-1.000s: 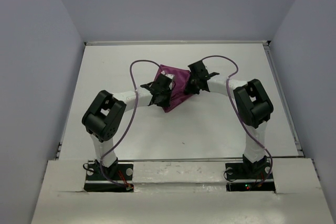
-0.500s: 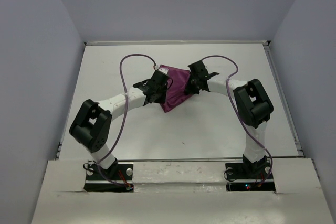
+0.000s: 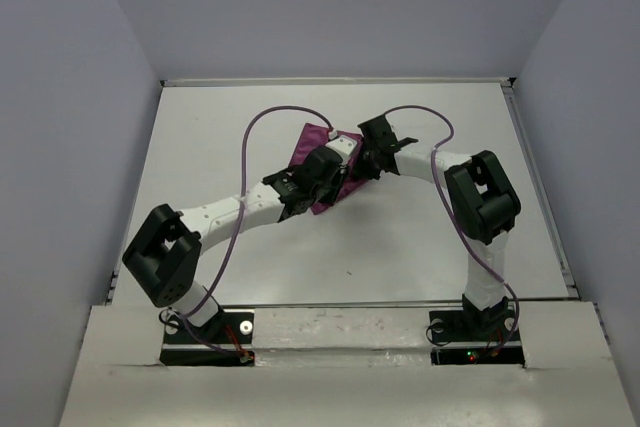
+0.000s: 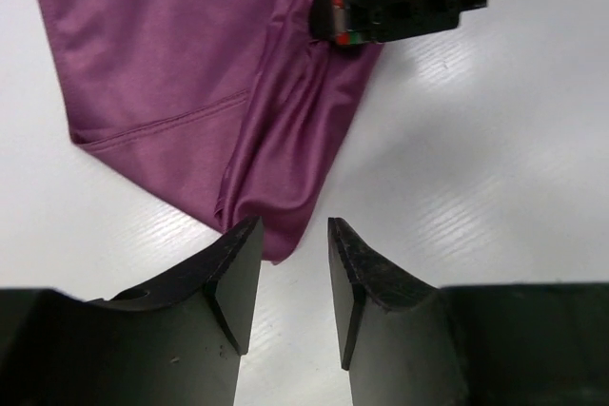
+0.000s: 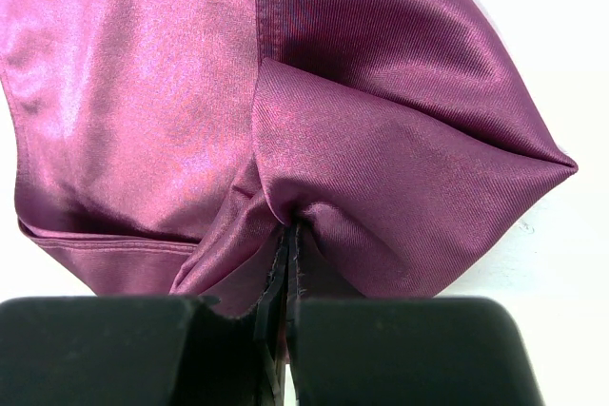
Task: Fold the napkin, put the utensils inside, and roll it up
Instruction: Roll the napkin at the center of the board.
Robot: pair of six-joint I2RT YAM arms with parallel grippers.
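napkin [image 3: 312, 142] on table [image 3: 220, 127] centre | left gripper [image 4: 290, 273] at its near corner | right gripper [image 5: 286, 299] on its right edge

The table [image 3: 420, 237] is viewed from high above and behind the arm bases, looking down and forward. The left wrist view is taken from close by, downward past the left gripper [image 4: 290, 235] onto a corner of the napkin [image 4: 171, 54]. The right wrist view is set closer still, past the right gripper [image 5: 288, 273], and is nearly filled by cloth. The napkin is shared by all three views.
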